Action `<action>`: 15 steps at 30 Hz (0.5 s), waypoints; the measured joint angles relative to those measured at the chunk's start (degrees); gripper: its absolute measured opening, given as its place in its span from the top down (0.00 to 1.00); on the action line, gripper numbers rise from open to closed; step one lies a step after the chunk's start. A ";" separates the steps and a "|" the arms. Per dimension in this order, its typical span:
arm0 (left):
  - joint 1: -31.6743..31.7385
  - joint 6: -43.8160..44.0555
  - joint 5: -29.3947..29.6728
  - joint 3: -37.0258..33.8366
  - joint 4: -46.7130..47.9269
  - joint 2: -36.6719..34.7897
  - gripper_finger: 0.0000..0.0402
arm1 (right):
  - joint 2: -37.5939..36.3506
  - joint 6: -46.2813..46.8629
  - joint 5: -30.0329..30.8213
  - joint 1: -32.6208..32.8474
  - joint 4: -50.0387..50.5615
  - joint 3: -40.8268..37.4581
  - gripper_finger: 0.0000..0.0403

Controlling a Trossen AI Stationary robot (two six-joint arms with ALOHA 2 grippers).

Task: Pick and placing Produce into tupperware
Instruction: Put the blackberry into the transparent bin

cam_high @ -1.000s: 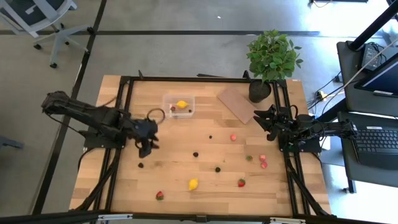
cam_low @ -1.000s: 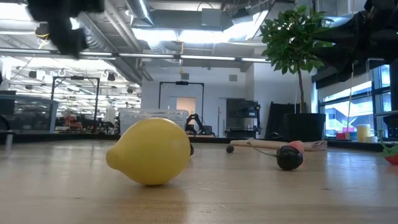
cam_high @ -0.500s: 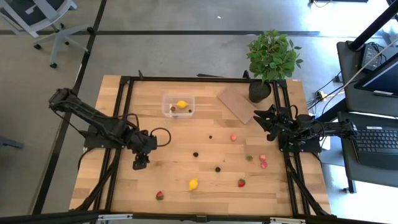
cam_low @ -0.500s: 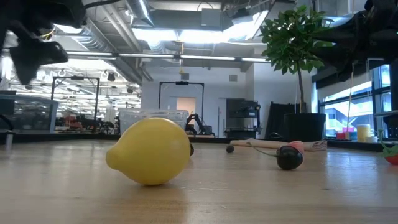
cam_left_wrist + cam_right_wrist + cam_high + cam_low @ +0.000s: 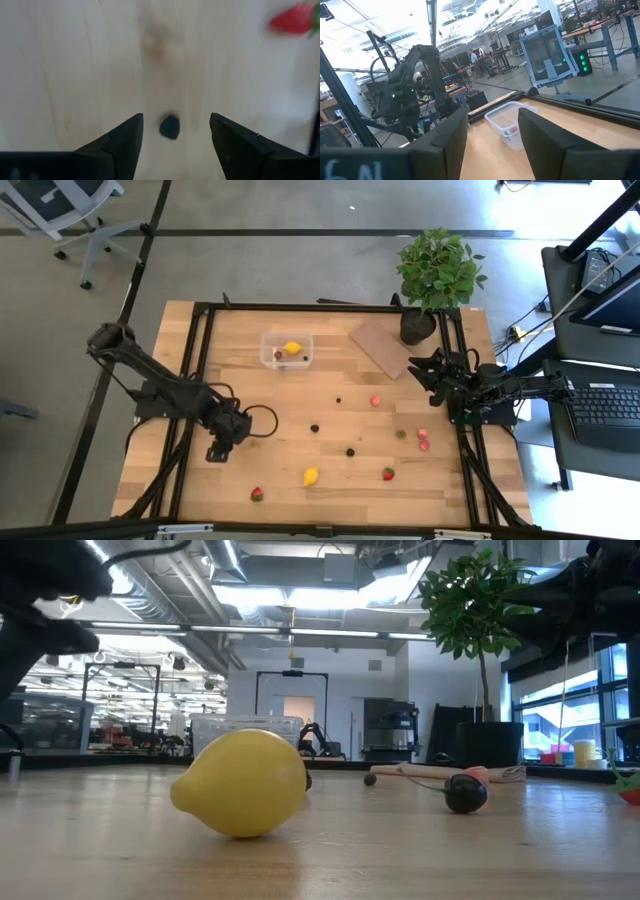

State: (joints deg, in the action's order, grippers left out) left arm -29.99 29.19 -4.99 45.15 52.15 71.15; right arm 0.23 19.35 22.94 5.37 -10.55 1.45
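Note:
My left gripper (image 5: 218,450) (image 5: 176,118) is open and points down over the near-left part of the table. A dark berry (image 5: 170,127) lies on the wood between its two fingers, untouched; the gripper hides it in the high view. The clear tupperware (image 5: 287,350) (image 5: 512,122) stands toward the far edge with a lemon (image 5: 292,347) and a dark piece inside. Other produce lies loose on the table: a lemon (image 5: 311,476) (image 5: 245,783), strawberries (image 5: 388,473) (image 5: 257,494) (image 5: 292,20), dark berries (image 5: 315,427) (image 5: 466,792), one green piece (image 5: 401,434). My right gripper (image 5: 430,375) waits open at the right edge.
A flat brown board (image 5: 380,345) lies far right beside a potted plant (image 5: 437,270). The black frame rails (image 5: 190,380) run along the table's left and right sides. Bare wood lies between the tupperware and the scattered pieces.
My left gripper has swung toward the table's near edge and a little left, sinking lower, and now stands over the dark berry at the near left. The right arm and the produce have stayed put.

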 joint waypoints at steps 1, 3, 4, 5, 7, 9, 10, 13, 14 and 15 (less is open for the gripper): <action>-0.58 0.07 0.02 -0.04 0.46 1.01 0.45 | 0.00 0.22 0.00 0.00 0.02 0.00 0.56; -1.56 0.26 0.32 -0.04 0.51 2.73 0.46 | 0.00 1.34 -0.03 0.00 0.01 0.00 0.56; -2.00 0.26 0.62 -0.04 0.50 3.53 0.46 | 0.00 1.48 -0.02 0.00 0.02 0.00 0.56; -2.30 0.29 0.84 -0.04 0.50 4.34 0.46 | 0.00 1.51 -0.03 0.00 0.02 0.00 0.56; -2.71 0.32 0.95 -0.04 0.35 5.88 0.45 | 0.00 1.69 -0.04 0.00 0.02 0.00 0.56; -3.05 0.65 0.62 -0.04 0.10 7.30 0.45 | 0.00 2.89 -0.04 0.00 0.02 0.00 0.56; -3.11 0.65 0.04 -0.05 -0.25 7.97 0.45 | 0.00 3.03 -0.03 0.00 0.02 0.00 0.56; -3.24 0.39 -2.51 -1.06 -2.20 9.20 0.46 | 0.00 3.13 -0.04 0.00 0.02 0.00 0.56; -3.24 0.50 -3.60 -1.92 -3.19 9.27 0.47 | 0.00 3.13 -0.04 0.00 0.02 0.00 0.56; -3.24 0.78 -4.63 -2.93 -4.14 9.27 0.48 | 0.00 3.13 -0.04 0.02 -0.07 0.00 0.56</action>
State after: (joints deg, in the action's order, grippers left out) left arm -33.23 29.96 -9.62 42.21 48.02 80.42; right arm 0.23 22.48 22.90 5.39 -10.61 1.45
